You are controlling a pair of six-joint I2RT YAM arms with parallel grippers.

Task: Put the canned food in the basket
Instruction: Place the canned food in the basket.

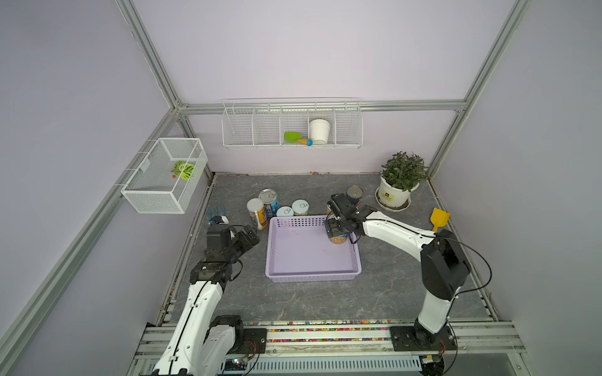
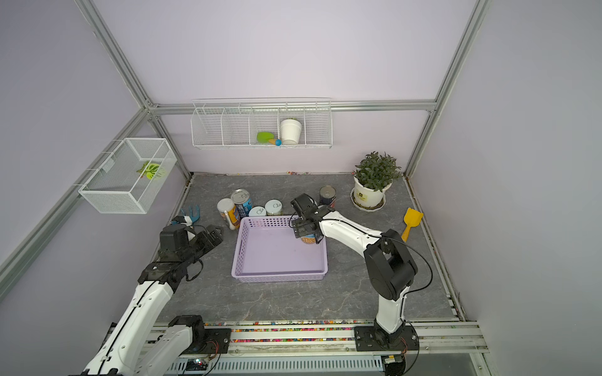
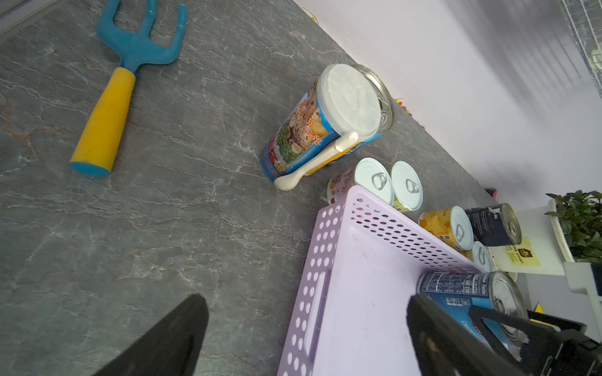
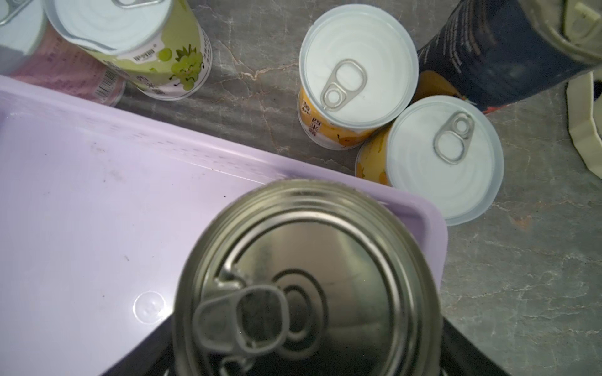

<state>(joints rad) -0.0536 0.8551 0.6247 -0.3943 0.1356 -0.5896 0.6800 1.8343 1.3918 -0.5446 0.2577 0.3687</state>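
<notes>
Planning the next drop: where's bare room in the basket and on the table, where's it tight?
The basket floor is bare except its far right corner, where the right tool holds a can. The table in front of the basket is bare. Crowded: cans along the basket's far wall.

Grey tbl top (image 1: 309,299), lilac basket (image 1: 312,276), cans (image 1: 300,207), plant pot (image 1: 395,195), ylw scoop (image 1: 438,218), blue rake (image 3: 117,94)

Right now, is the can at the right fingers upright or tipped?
Upright: the can has its lid facing up, within the basket.
</notes>
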